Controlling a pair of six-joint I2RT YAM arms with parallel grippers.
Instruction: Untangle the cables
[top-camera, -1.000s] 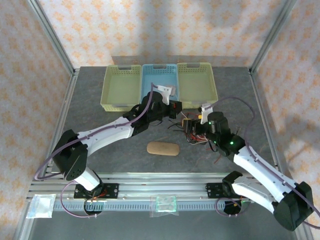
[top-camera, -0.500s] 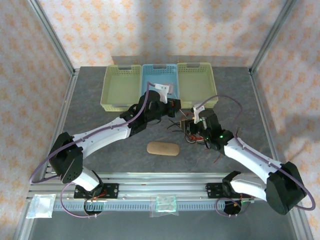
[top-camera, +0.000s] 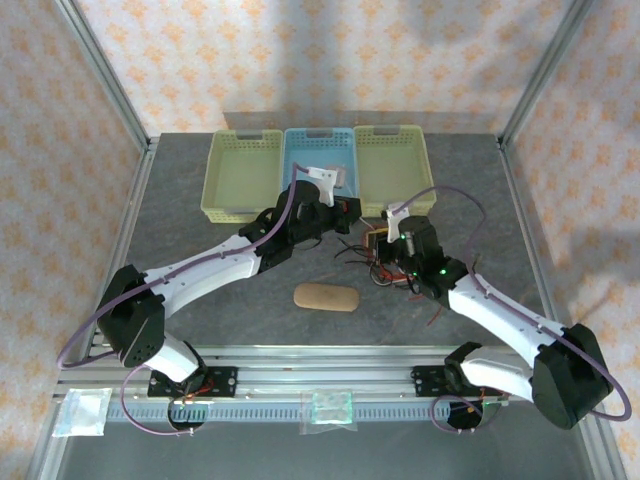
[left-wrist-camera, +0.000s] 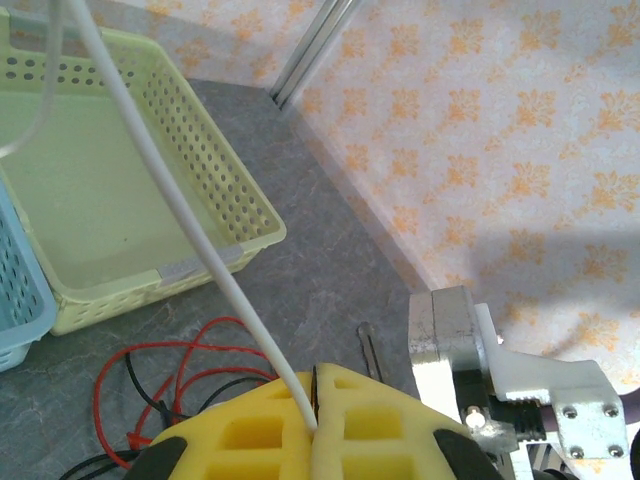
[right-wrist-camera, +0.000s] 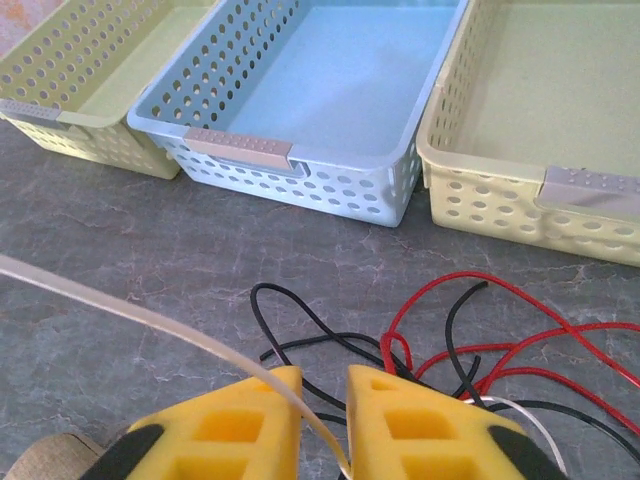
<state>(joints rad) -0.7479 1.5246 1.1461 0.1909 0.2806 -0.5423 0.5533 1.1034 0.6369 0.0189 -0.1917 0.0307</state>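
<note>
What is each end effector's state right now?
Left end effector: closed on the white cable.
Right end effector: narrowly apart around a white cable; grip cannot be told.

Cables (right-wrist-camera: 395, 352) red, black, white; outer baskets (right-wrist-camera: 480, 200) pale yellow, middle basket (right-wrist-camera: 350, 190) blue; tabletop (right-wrist-camera: 150, 250) mottled grey; walls (left-wrist-camera: 500, 100) orange floral print.

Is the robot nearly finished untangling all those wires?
Not nearly. Done: nothing looks separated yet. In hand: the left end effector is shut on a white cable that stretches away from it, and a white cable also runs between the right end effector fingers; whether they pinch it is unclear. Left: the red and black cables lie looped over each other on the table.
</note>
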